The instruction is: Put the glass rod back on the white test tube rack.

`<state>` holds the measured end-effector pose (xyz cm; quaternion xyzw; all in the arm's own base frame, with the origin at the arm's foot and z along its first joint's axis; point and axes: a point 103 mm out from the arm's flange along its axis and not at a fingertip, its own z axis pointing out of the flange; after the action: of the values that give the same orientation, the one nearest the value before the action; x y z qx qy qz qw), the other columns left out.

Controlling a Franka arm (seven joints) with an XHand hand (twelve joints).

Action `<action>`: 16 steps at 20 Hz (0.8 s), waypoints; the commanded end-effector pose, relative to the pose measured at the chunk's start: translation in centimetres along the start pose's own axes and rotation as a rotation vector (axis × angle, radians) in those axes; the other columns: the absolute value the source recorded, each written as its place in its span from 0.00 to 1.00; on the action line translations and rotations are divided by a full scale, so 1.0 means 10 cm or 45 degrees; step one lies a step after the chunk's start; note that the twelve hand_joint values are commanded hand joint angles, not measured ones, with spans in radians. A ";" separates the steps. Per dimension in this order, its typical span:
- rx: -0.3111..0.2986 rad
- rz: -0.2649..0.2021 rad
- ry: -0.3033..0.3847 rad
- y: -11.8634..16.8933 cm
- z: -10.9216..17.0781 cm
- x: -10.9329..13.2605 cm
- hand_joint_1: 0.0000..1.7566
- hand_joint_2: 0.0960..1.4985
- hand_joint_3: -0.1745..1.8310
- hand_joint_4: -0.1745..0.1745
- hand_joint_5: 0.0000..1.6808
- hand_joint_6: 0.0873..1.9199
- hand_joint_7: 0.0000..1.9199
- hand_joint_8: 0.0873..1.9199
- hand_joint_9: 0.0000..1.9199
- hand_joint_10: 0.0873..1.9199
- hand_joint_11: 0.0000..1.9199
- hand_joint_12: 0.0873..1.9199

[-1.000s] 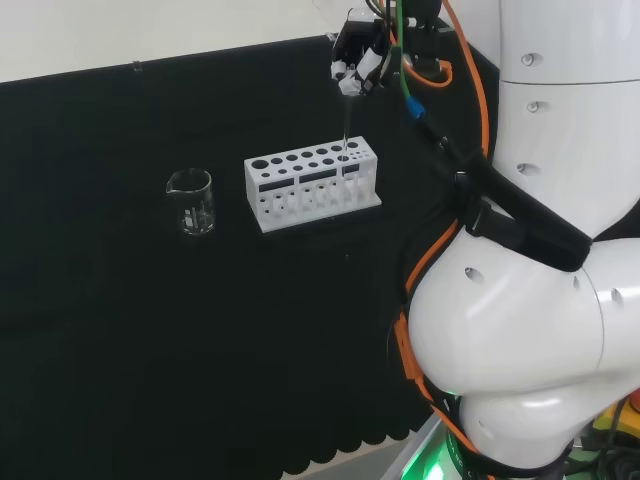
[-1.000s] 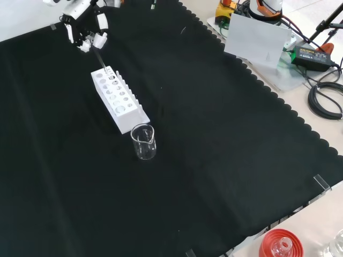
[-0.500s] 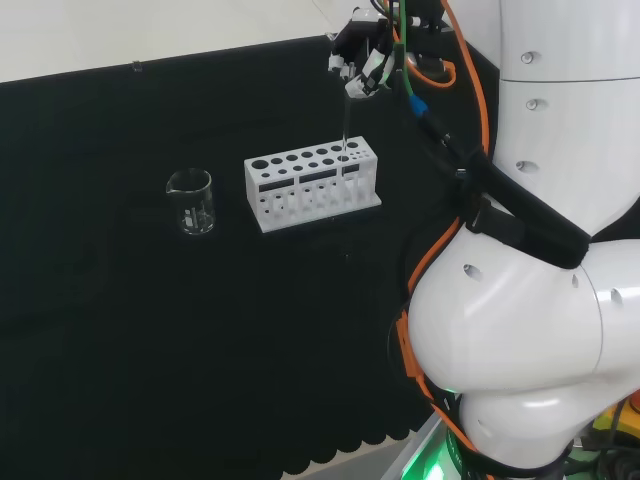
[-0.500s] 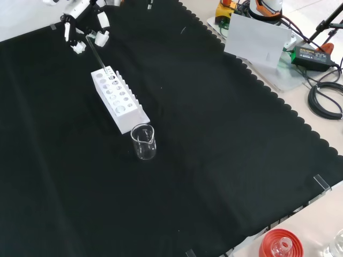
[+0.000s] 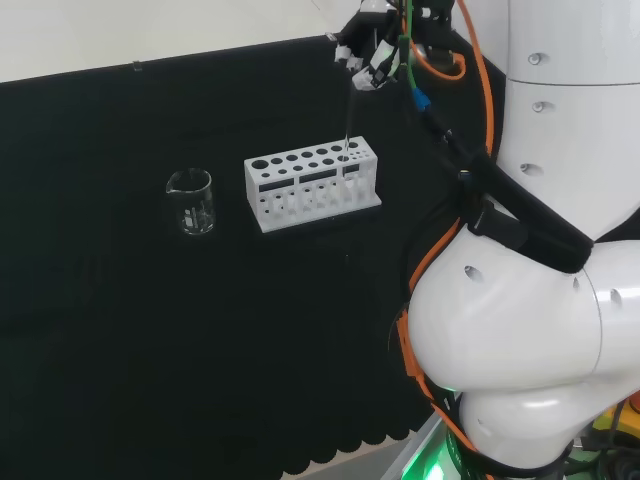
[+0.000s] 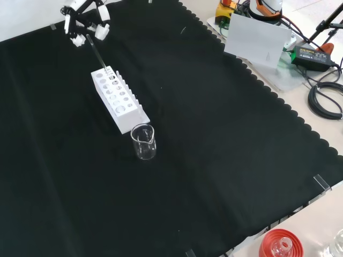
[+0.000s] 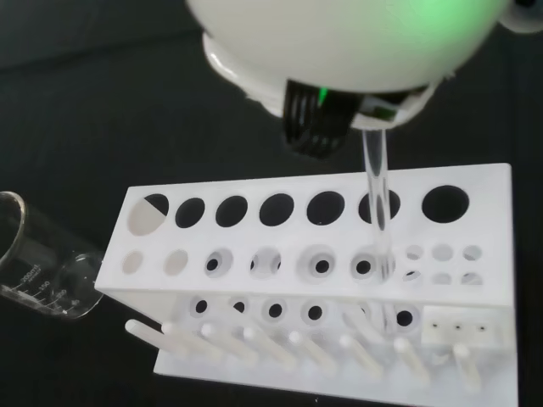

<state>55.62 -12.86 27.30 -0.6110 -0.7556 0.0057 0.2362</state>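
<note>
**Glass rod seated in rack, release under way**

Head view: glass rod (image 5: 346,118) upright, lower end down in a hole near the right end of the white test tube rack (image 5: 311,183). Task close to done by the look of it; only letting go and pulling clear left. Hand (image 5: 367,50) just above the rod's top, fingers loosely spread rather than pinched; contact with the rod hard to judge. Clear beaker (image 5: 190,201) well apart on the left.

Front view: rod (image 6: 98,55) leaning slightly, rising from the rack's (image 6: 119,99) far end toward the hand (image 6: 84,22). Fingers parted around the rod's tip, no clear pinch. Beaker (image 6: 143,141) just beside the rack's near end.

Wrist view: rod (image 7: 378,212) passing down through a hole in the front row of the rack (image 7: 322,280) and on into the lower plate. Beaker (image 7: 41,271) off to one side.
</note>
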 end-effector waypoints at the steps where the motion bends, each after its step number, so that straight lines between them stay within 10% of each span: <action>1: -0.002 0.045 -0.001 -0.19 -0.09 -0.05 0.76 0.22 0.51 0.00 0.31 0.47 0.45 0.37 0.96 0.00 0.95 0.18; 16: -0.169 0.062 -0.028 -0.66 -0.34 0.18 0.76 0.28 0.50 0.00 0.48 0.43 0.50 0.37 0.96 0.00 0.93 0.16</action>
<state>51.96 -14.11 31.38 -0.6348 -0.7431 -0.0101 0.2113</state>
